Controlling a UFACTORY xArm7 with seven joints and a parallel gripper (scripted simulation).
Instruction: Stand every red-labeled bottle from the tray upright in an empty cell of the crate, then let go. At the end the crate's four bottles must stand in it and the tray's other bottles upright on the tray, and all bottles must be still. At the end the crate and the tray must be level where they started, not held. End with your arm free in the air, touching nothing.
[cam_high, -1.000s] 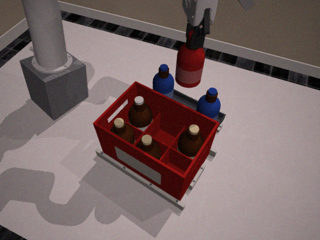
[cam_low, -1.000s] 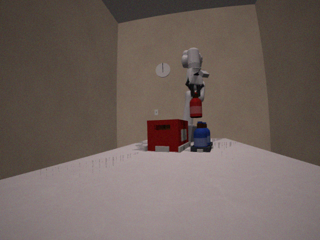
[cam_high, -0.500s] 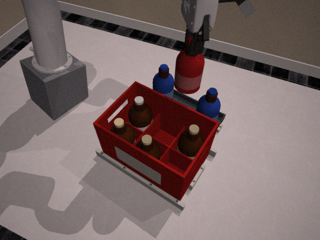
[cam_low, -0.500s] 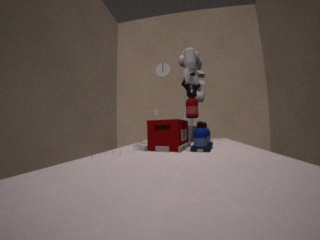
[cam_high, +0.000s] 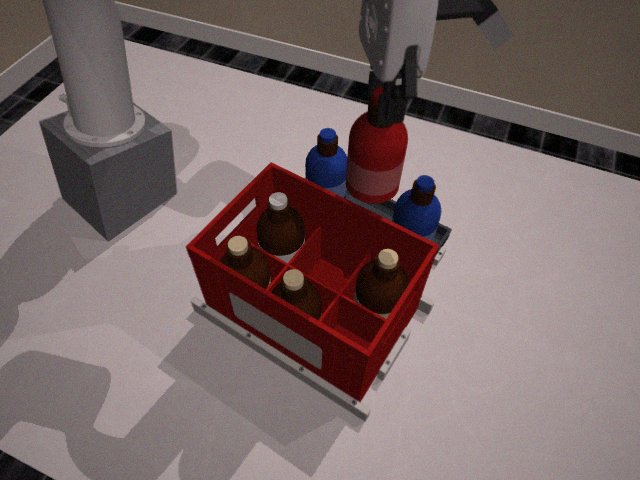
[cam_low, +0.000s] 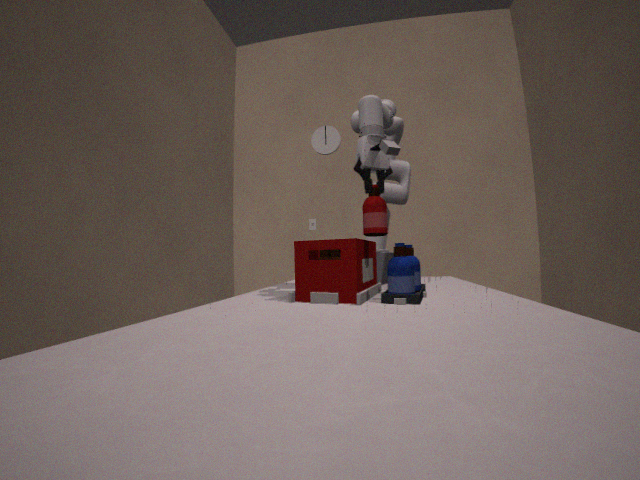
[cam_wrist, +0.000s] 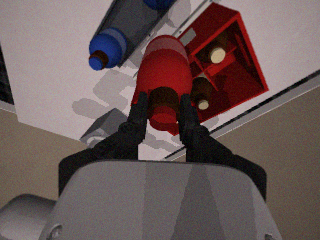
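a: where does the claw stand?
b: the claw (cam_high: 387, 105) (cam_low: 374, 189) (cam_wrist: 163, 103) is partly spread, pinching the brown neck of the red-labeled bottle (cam_high: 376, 149) (cam_low: 375, 217) (cam_wrist: 165, 70), which hangs upright in the air, its base above the crate's rim in the exterior view.
a: and the labels?
b: the held bottle bears a pale pink band below its red shoulder; any print is too blurred to read. a mark (cam_high: 371, 23) on the arm's housing is likewise illegible. the crate (cam_high: 341, 361) (cam_low: 325, 281) carries a plain grey panel (cam_high: 273, 330) on its long side.
a: what lies further out?
b: two blue bottles, one nearer the base (cam_high: 326, 165) (cam_wrist: 107, 47), one farther (cam_high: 417, 211) (cam_low: 401, 273), upright on the dark tray (cam_high: 445, 231) (cam_low: 388, 297) (cam_wrist: 131, 30) beside the crate.
a: and the cells?
b: four brown bottles, one white-capped (cam_high: 280, 229), three cream-capped, occupy four; a middle cell and a corner cell are empty.

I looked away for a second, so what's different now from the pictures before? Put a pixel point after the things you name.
The red bottle (cam_high: 376, 155) (cam_low: 374, 214) (cam_wrist: 165, 70) moved sideways toward the crate (cam_high: 279, 330) (cam_low: 325, 276) (cam_wrist: 255, 75), still hanging in the shut gripper (cam_high: 388, 105) (cam_low: 374, 189) (cam_wrist: 163, 103). Nothing was newly grabbed or let go. The crate, its four brown bottles and both blue bottles (cam_high: 417, 211) (cam_low: 403, 273) (cam_wrist: 107, 47) stayed put.
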